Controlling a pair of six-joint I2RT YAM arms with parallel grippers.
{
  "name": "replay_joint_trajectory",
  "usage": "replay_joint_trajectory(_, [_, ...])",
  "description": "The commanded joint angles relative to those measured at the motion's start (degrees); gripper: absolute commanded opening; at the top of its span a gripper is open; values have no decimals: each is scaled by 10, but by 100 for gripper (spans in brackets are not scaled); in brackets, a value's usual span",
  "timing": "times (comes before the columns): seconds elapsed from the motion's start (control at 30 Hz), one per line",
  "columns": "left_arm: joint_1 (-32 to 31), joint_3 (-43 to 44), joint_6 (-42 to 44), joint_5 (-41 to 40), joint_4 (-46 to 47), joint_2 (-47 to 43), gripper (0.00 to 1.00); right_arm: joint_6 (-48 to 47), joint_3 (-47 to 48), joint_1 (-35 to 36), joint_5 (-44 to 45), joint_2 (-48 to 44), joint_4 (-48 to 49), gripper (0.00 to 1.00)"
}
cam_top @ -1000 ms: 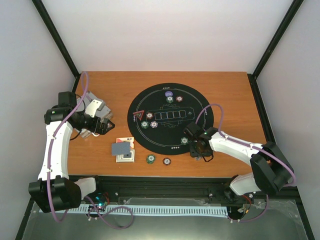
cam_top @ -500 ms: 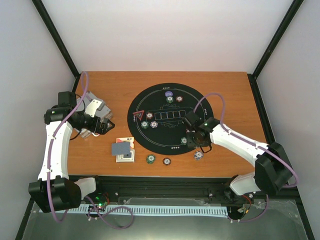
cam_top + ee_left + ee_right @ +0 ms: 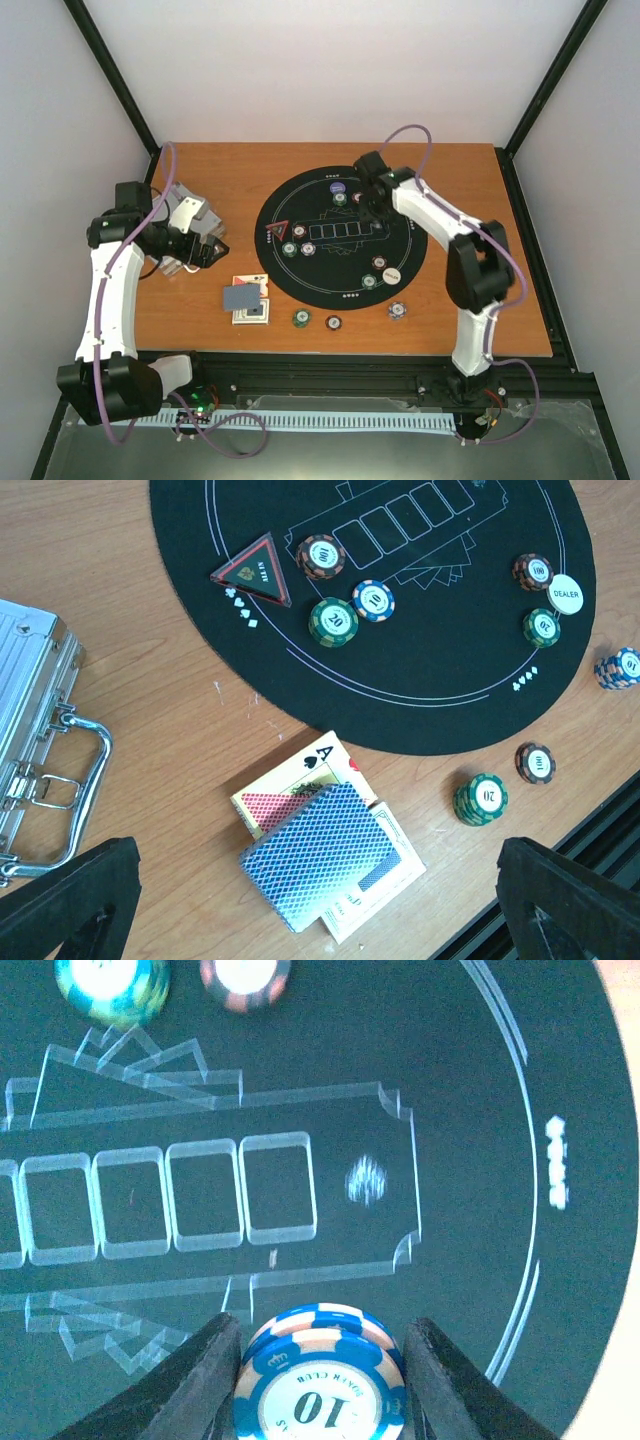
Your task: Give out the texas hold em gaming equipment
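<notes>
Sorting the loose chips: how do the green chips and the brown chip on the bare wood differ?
The green chips read 20; the brown chip reads 100. The green chips form a taller stack; the brown chip sits lower. The green chips lie nearer the cards. Both rest on the table, off the mat.

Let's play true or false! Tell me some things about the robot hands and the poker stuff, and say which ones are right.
1. The right gripper holds blue-and-white chips marked 10. True.
2. The left gripper is shut on a card. False: it is open and holds nothing.
3. The white dealer button lies on the black mat. True.
4. The silver case sits on the mat. False: it sits on the wooden table, beside the mat.
</notes>
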Motion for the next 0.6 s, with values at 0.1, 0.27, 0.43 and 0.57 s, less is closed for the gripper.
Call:
replay_joint_trajectory(0.1, [4, 27, 4, 4, -8, 5, 100, -49, 247, -51, -1, 195, -43, 17])
replay_joint_trajectory(0.27, [4, 24, 3, 10, -3, 9, 100, -51, 355, -78, -14, 280, -59, 18])
replay_joint_trajectory(0.43, [5, 22, 4, 11, 2, 13, 100, -47, 409, -90, -16, 340, -53, 17])
replay_joint_trajectory(0.57, [4, 20, 7, 8, 3, 13, 100, -38, 440, -97, -26, 376, -50, 17])
